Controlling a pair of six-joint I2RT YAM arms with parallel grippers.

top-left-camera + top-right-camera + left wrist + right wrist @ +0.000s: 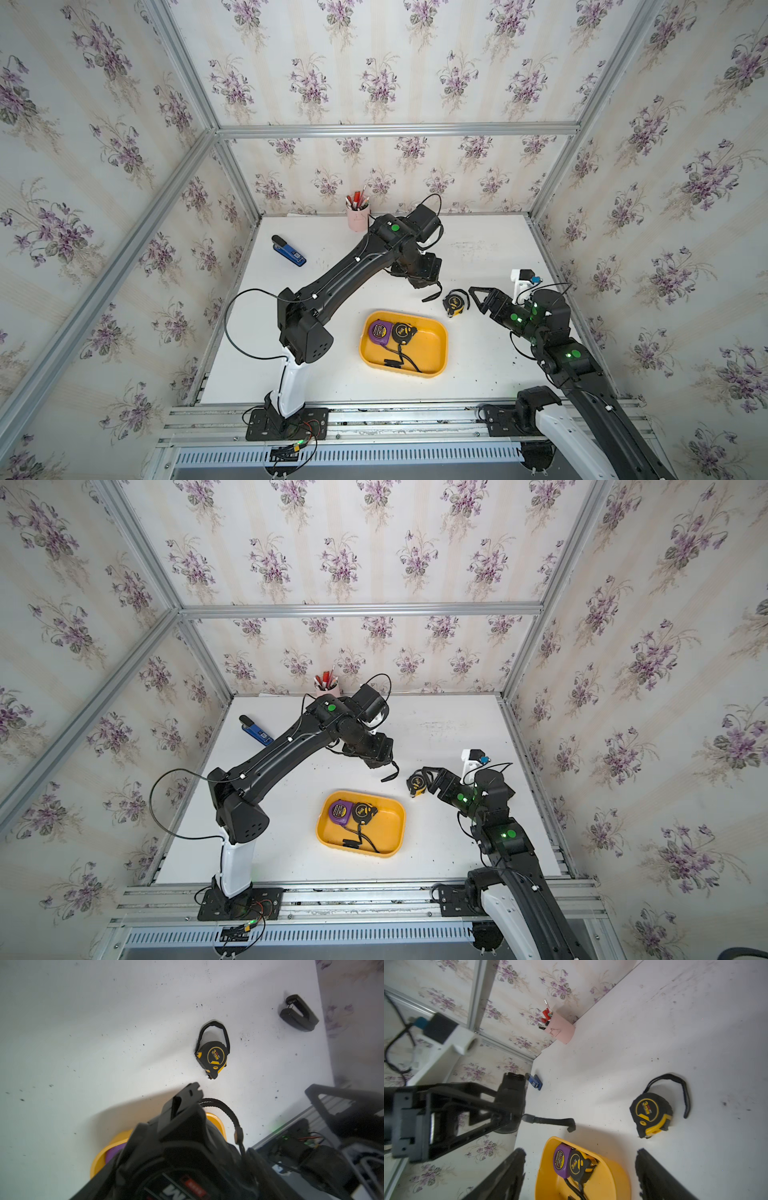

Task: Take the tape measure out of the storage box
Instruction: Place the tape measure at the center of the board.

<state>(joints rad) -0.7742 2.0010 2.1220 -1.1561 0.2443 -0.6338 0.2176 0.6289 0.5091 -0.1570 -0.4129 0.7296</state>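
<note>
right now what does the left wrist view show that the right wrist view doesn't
Only the left wrist view: the gripped tape measure up close, printed face showing; the right wrist view catches little more than its strap.
Only the right wrist view: the pink pen cup, the blue stapler, and the black-and-yellow tape measure lying in the storage box.
Both: the loose tape measure on the white table, the storage box, and the purple tape measure in it.
</note>
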